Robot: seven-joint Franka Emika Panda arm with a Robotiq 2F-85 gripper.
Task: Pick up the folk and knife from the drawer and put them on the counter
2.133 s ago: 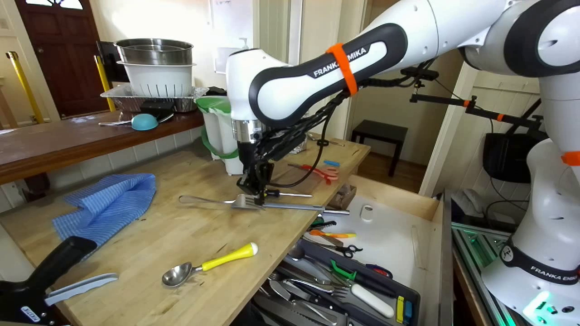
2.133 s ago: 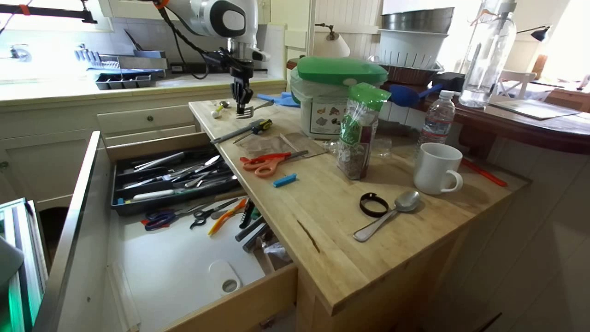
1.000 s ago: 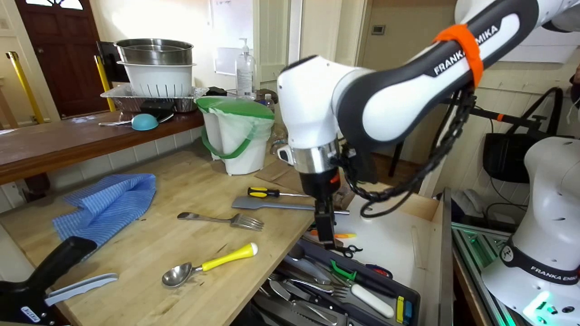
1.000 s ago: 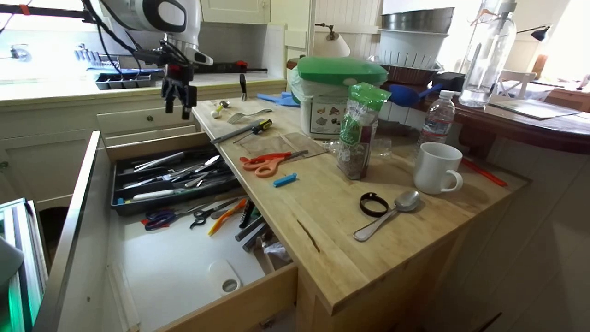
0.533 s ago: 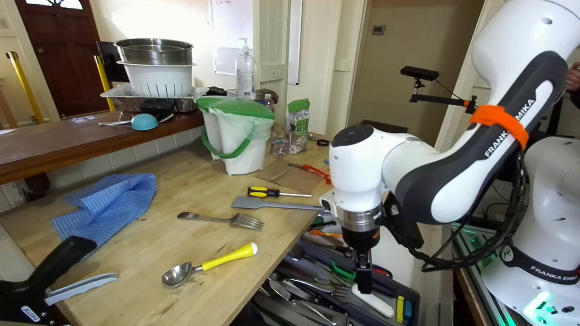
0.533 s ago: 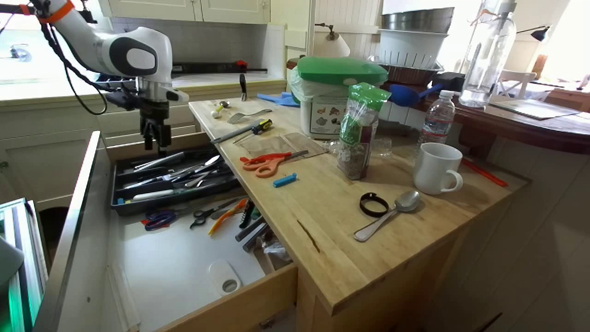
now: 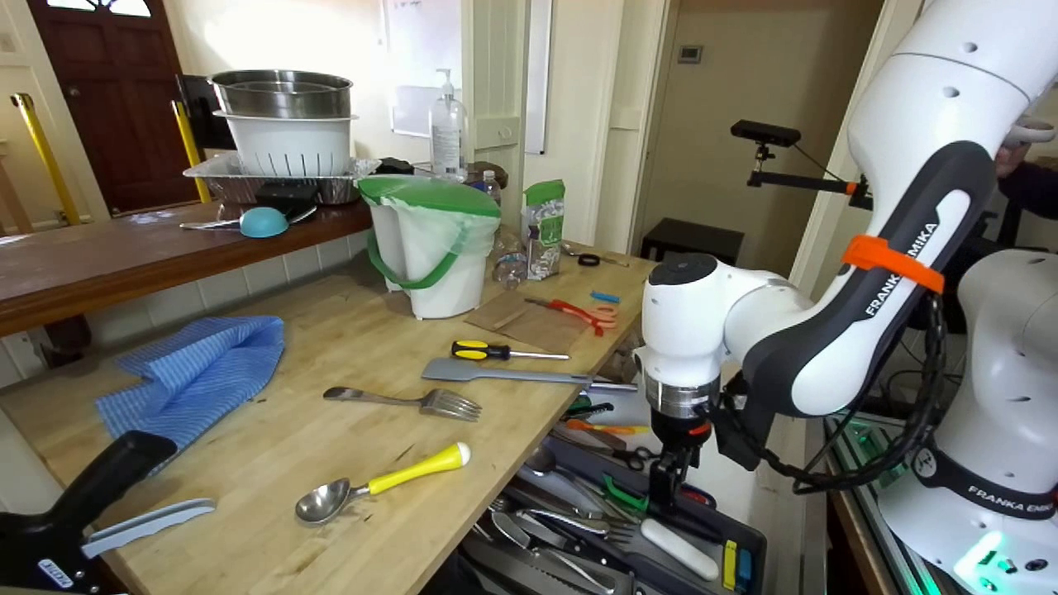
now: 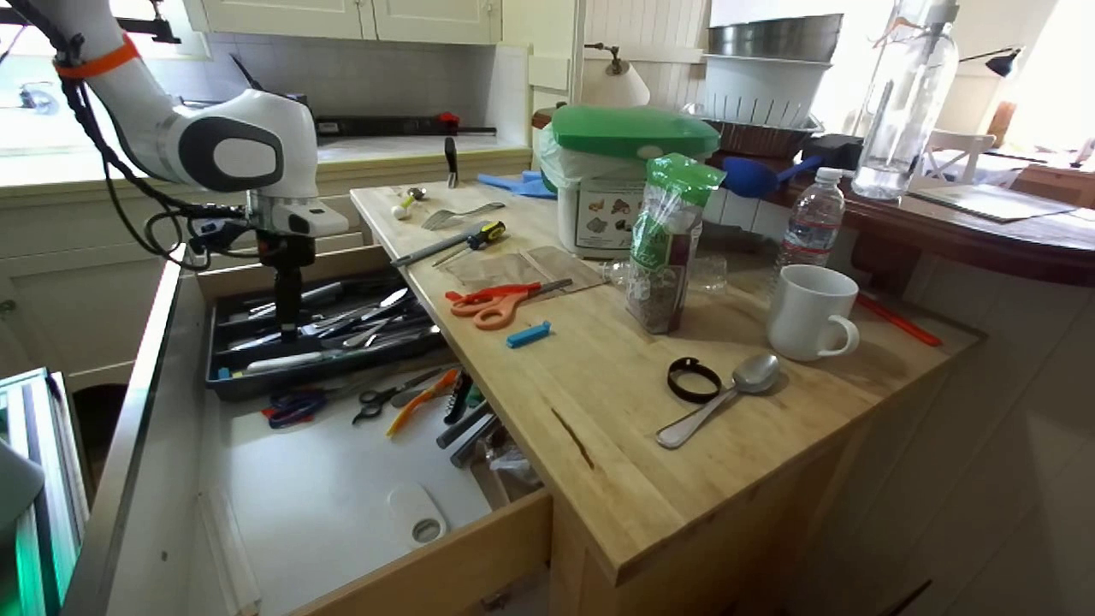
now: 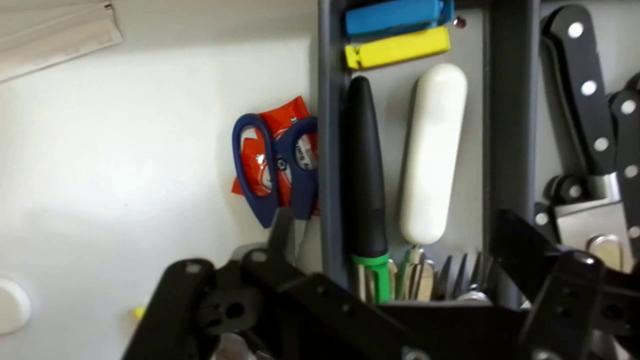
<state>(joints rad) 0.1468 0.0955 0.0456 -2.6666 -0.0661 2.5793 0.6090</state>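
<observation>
Gripper (image 9: 395,222) hanging over the drawer (image 8: 316,505), fork (image 7: 431,402) lying on the counter (image 7: 264,463)

I'm holding the jaws wide apart above the dark gray cutlery tray (image 9: 511,125) — whether the tips are touching anything below, I'm not able to tell. In the wrist view, a white-handled utensil (image 9: 434,155) is lying at one o'clock from the gap, a black-handled tool with a green collar (image 9: 366,170) at eleven, and navy-handled scissors (image 9: 300,185) are resting outside the tray at ten. In an exterior view, I'm seeing the fork well apart from my gripper, at ten o'clock, its tines pointing to three — a yellow-handled spoon (image 7: 390,481) sitting at its six.
</observation>
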